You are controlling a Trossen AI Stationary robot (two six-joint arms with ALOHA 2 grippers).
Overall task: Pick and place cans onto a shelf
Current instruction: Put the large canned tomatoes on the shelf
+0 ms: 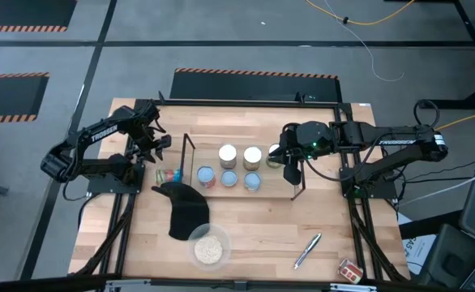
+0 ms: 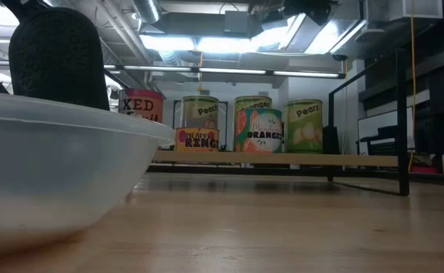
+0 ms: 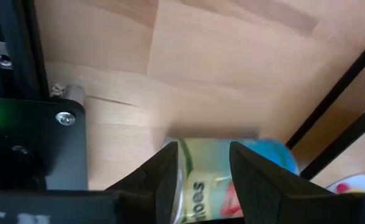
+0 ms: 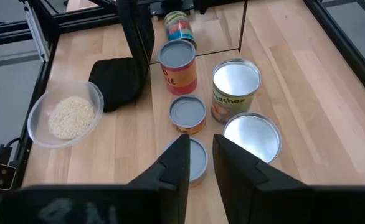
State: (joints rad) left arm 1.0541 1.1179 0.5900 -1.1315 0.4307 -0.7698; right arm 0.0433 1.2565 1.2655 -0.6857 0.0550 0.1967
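Left hand [image 3: 201, 177] part-open w/ fingers above lying can [image 3: 232, 180].

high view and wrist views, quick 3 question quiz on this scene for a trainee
1. Pick one. The can in front of the left gripper is:
A. upright on the top board
B. lying on its side on the table
C. inside a bowl

2. True or false: the silver pen lies on the table, off the shelf.

3. In a few words: what fills the clear bowl?

Key: 1 B. 2 true. 3 pale grains.
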